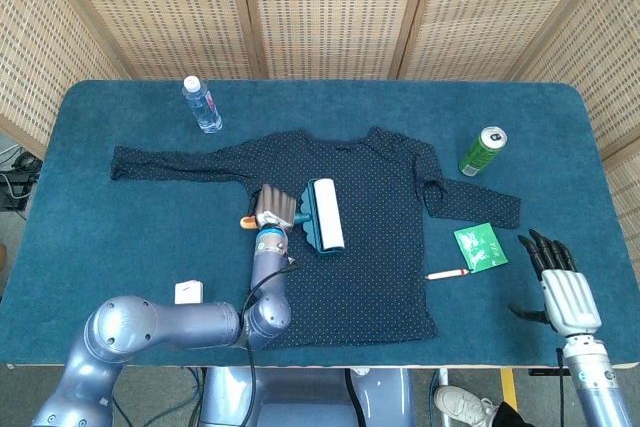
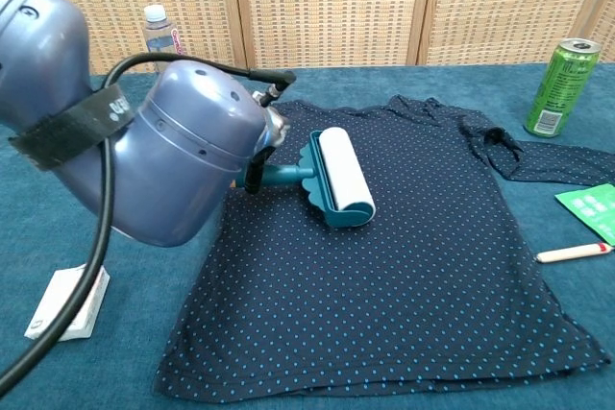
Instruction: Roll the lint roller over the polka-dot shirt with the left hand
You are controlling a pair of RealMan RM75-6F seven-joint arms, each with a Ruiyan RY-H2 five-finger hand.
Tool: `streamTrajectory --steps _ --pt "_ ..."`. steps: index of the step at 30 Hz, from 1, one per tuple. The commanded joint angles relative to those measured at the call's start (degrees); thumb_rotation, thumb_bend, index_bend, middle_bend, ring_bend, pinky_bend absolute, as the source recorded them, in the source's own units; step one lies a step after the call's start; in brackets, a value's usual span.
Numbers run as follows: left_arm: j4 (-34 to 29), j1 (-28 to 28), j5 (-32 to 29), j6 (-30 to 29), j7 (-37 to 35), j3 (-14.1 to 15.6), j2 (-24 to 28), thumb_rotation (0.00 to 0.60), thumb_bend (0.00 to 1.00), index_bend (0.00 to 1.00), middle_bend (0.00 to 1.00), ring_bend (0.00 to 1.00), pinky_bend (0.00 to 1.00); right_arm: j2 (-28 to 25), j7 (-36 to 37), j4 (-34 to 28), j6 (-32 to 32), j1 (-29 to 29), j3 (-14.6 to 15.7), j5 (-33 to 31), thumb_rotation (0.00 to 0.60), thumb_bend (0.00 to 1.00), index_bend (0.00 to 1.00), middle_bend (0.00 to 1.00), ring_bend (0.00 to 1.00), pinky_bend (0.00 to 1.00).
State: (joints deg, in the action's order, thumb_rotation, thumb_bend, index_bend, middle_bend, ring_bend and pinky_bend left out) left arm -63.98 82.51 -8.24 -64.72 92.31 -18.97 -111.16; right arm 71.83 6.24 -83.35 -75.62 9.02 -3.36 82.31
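The navy polka-dot shirt [image 1: 370, 237] [image 2: 423, 256] lies flat on the blue table, sleeves spread to both sides. A lint roller [image 1: 326, 214] [image 2: 343, 176] with a teal frame and white roll rests on the shirt's chest area. My left hand [image 1: 274, 210] grips its teal handle from the left; in the chest view the forearm hides most of that hand [image 2: 271, 133]. My right hand [image 1: 560, 282] hovers near the table's front right edge, fingers spread and holding nothing, away from the shirt.
A water bottle [image 1: 203, 105] [image 2: 165, 43] stands back left, a green can [image 1: 482, 151] [image 2: 558, 87] right of the shirt. A green packet [image 1: 481, 246] and a red-tipped pen [image 1: 447, 274] [image 2: 573, 253] lie beside the right hem. A small white pack [image 1: 188, 293] [image 2: 69, 301] sits front left.
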Motion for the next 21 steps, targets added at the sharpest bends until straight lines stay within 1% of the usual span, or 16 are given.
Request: streamTrajectory --steps 1,4,8,15,21 --pt "0.8 0.1 0.2 0.2 0.5 -0.4 -0.7 0.6 0.77 0.89 0.89 0.76 0.73 0.0 0.1 0.1 0.2 0.0 0.0 -0.1 0.6 0.01 0.0 0.0 0.0 0.0" --pt "0.4 -1.1 0.8 0.0 0.5 -0.4 -0.3 0.6 0.77 0.89 0.9 0.76 0.73 0.1 -0.2 0.2 0.3 0.1 0.0 -0.2 0.6 0.01 0.0 0.0 0.0 0.0" --pt "-2.4 -3.8 2.3 -0.4 -0.1 0.7 2.1 0.6 0.77 0.89 0.89 0.76 0.73 0.1 -0.4 0.0 0.1 0.0 0.1 0.0 0.6 0.01 0.0 0.0 0.0 0.0" --pt "-9.8 -10.0 5.8 -0.7 -4.0 3.5 9.0 0.6 0.77 0.89 0.9 0.76 0.72 0.3 -1.6 -0.6 -0.6 -0.1 0.5 1.0 0.6 0.01 0.0 0.0 0.0 0.0" --pt "-17.0 -15.9 10.5 -0.1 -9.4 7.6 16.7 0.6 0.77 0.89 0.9 0.76 0.72 0.3 -3.0 -1.6 -1.5 -0.3 1.1 2.2 0.6 0.01 0.0 0.0 0.0 0.0"
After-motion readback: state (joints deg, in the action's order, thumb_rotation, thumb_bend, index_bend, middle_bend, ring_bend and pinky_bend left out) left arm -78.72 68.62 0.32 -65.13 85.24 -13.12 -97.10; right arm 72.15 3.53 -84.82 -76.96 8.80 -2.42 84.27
